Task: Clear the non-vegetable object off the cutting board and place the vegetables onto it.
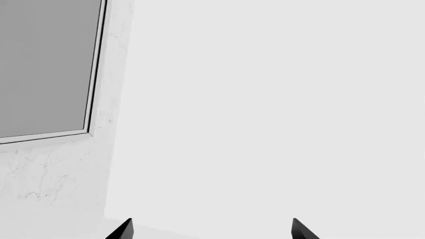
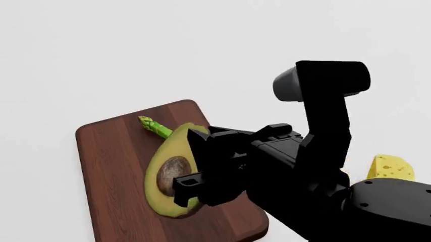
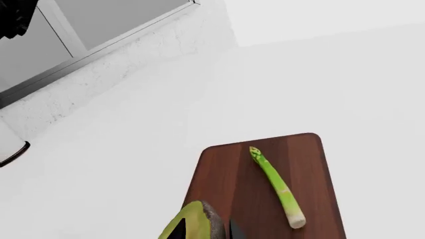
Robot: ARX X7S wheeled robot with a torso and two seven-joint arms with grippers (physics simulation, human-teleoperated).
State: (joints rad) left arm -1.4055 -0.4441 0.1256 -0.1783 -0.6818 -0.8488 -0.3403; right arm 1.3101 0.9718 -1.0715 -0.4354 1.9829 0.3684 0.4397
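Observation:
The dark brown cutting board [image 2: 111,166] lies at the lower left of the head view. My right gripper [image 2: 191,165] is shut on the avocado half [image 2: 168,174], which is over the board with its pit facing up. In the right wrist view the avocado half [image 3: 196,224] sits between my right gripper's [image 3: 204,231] dark fingers. The green asparagus spear [image 3: 275,185] lies flat on the cutting board [image 3: 226,179]; only its tip [image 2: 153,126] shows in the head view. The yellow cheese wedge [image 2: 390,169] rests on the white table, right of the board. My left gripper [image 1: 212,230] is open and holds nothing.
A white tabletop [image 2: 135,60] surrounds the board. A grey window pane with a pale frame [image 1: 47,64] and a rough white wall [image 3: 133,59] lie beyond. A dark-rimmed round object [image 3: 15,152] shows at the edge of the right wrist view.

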